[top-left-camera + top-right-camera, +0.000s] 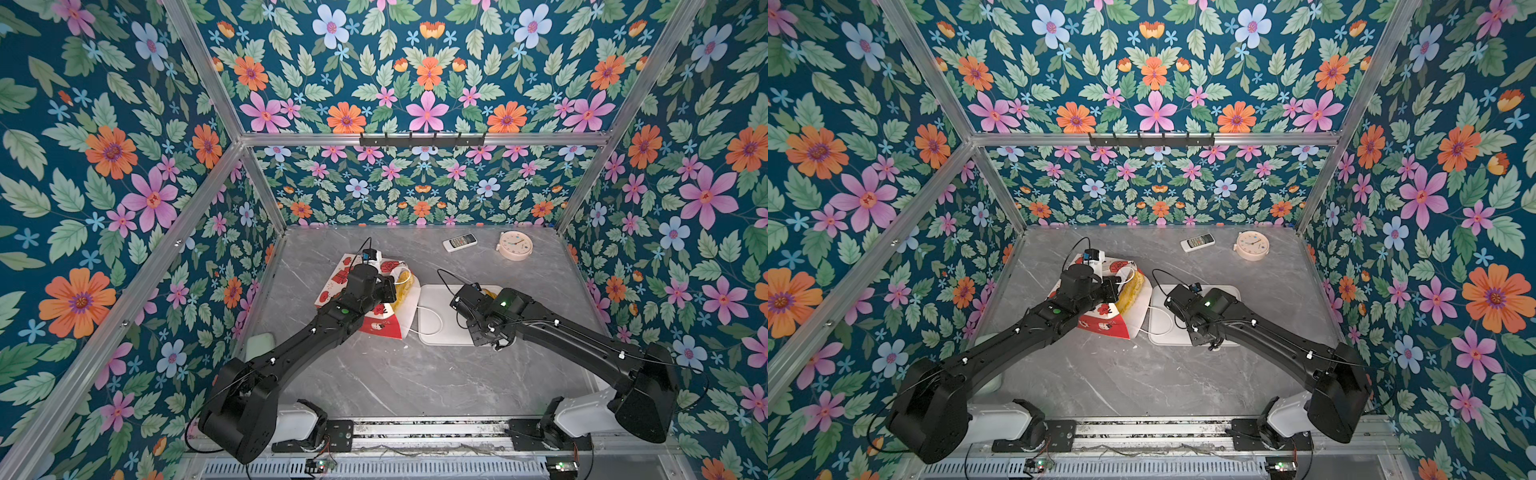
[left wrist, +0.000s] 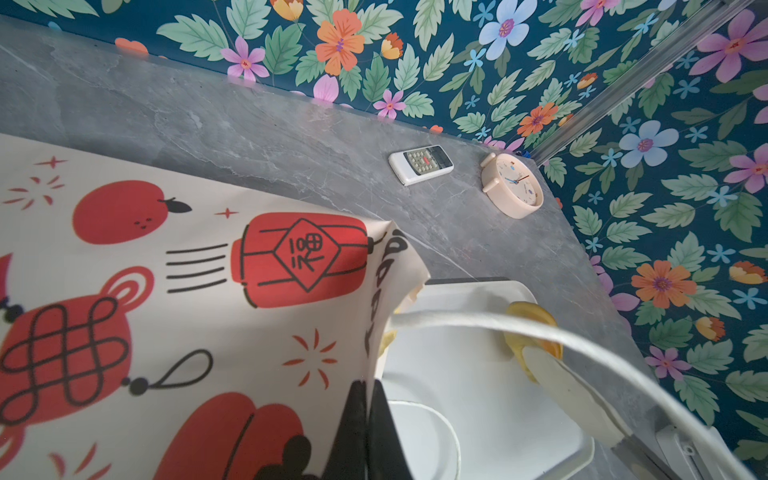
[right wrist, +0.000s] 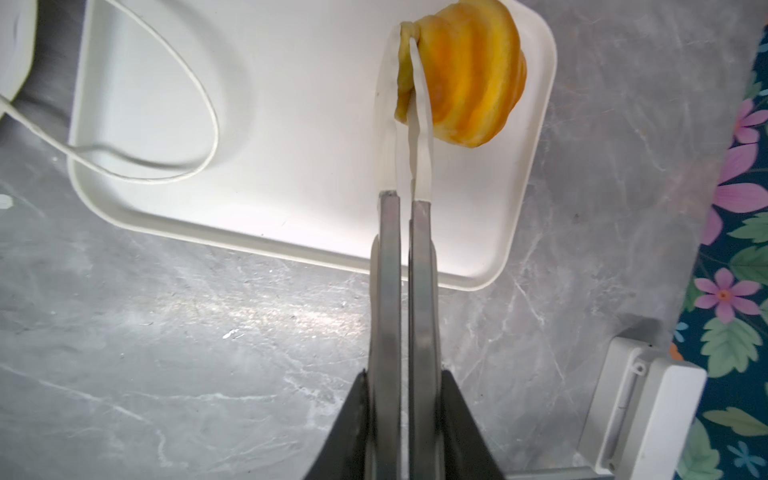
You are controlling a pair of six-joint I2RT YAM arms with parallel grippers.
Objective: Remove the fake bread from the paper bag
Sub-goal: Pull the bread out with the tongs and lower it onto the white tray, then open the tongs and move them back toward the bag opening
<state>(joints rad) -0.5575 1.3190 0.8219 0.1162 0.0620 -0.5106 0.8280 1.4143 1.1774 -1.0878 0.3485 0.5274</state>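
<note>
The paper bag [image 1: 376,322] lies on its side at the left of the table, white with red prints [image 2: 166,257], its mouth towards the white tray [image 1: 436,332]. My left gripper [image 2: 367,388] is shut on the rim of the bag's mouth. A long yellow fake bread [image 1: 1130,293] shows in the mouth. Over the tray's far corner, my right gripper [image 3: 409,41] is shut on metal tongs, their white tips [image 3: 422,124] pinching the edge of a golden ridged fake bread [image 3: 469,75]. One cord handle [image 3: 199,124] lies across the tray.
A white remote control [image 1: 459,242] and a pale pink alarm clock [image 1: 514,245] sit at the back of the grey marble table. A pale green object [image 1: 259,345] lies by the left wall. Floral walls close in three sides.
</note>
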